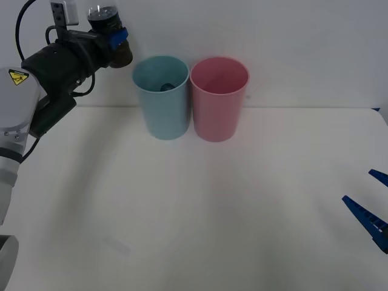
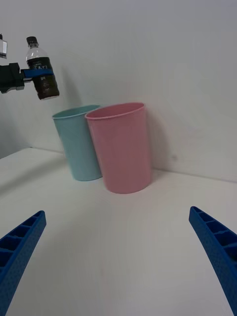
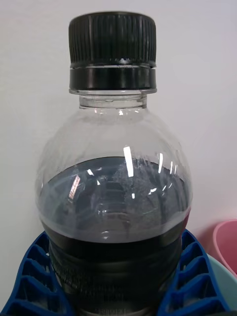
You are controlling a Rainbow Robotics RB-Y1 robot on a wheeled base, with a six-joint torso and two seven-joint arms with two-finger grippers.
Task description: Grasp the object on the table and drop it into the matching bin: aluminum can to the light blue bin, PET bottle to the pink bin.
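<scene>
2 blue fingers (image 3: 34, 276) of the left gripper (image 1: 115, 41) are clamped on the bottle (image 1: 108, 33), gripping its dark lower body from both sides. It hangs upright in the air, well above the table (image 1: 182, 224), to the left of the blue bin (image 1: 161, 97) and not yet over either rim.

Judging by the left wrist view, the bottle is roughly 1 half or more full of dark liquid, so it probably has some weight for its size, and the liquid can slosh if the arm swings fast. The clear wall looks thin and smooth; it will likely give a little under squeeze and could slip if the hold loosens. The ribbed fingers sit on the body below the shoulder, which looks like the sound place to hold it: the widest, stiffest-filled part, near the weight. The neck and the cap (image 3: 112, 47) stand free above the grip.

The pink bin (image 1: 219, 98) is the matching one, touching or just beside the blue bin on its right. The bottle is much narrower than the pink bin's mouth, so the drop should be forgiving once it is centred over it.

The right gripper (image 2: 118, 256) waits low at the table's right edge, its fingers spread wide apart and holding nothing.
</scene>
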